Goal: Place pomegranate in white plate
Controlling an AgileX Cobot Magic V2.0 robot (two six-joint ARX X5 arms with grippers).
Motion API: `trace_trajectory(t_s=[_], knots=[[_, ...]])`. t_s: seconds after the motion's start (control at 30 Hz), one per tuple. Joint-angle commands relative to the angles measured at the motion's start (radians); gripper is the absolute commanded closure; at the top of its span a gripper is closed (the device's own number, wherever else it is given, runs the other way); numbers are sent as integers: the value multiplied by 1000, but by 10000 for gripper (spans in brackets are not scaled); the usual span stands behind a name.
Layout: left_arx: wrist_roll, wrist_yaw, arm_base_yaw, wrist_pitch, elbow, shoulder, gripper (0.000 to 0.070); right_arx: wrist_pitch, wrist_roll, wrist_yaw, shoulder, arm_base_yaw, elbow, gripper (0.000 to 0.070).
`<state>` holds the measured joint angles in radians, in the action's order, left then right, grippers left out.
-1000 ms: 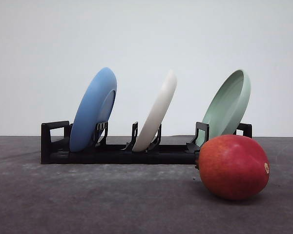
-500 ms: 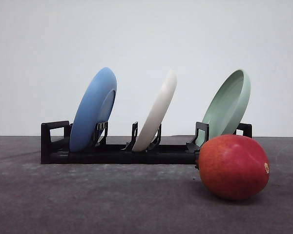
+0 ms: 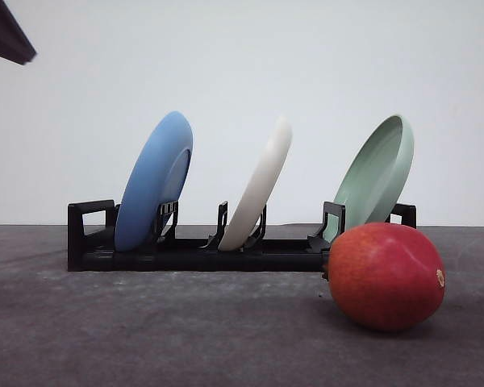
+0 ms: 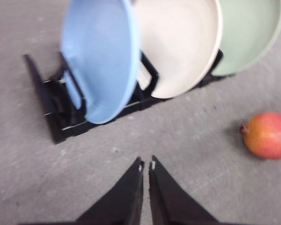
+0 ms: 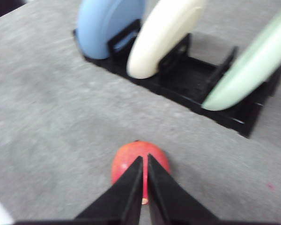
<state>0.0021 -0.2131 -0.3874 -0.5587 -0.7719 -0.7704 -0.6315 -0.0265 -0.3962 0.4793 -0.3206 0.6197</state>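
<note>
Both claws point(image 4: 146, 165) point(image 5: 145, 157) are clenched empty; no writing marks the pomegranate point(image 3: 385, 276).

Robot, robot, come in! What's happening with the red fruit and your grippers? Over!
Left gripper shut, empty. Right gripper shut, above pomegranate. Pomegranate on table, untouched. White plate upright in rack, between blue and green plates.

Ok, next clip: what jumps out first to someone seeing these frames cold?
Three plates stand tilted in a black rack at the back: blue plate on the left, white plate in the middle, pale green plate on the right. The red pomegranate lies on the grey table in front of the rack's right end.
</note>
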Motion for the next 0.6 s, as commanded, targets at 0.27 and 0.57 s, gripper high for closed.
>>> trace_trajectory(t_s=[0.27,0.57], knots=[[44,-6,-47,22,-51,-1,307,9,-7,4,2,-6,12,295],[143,40,-182,141,-67,-33,306,9,1,-1,2,-6,12,295]])
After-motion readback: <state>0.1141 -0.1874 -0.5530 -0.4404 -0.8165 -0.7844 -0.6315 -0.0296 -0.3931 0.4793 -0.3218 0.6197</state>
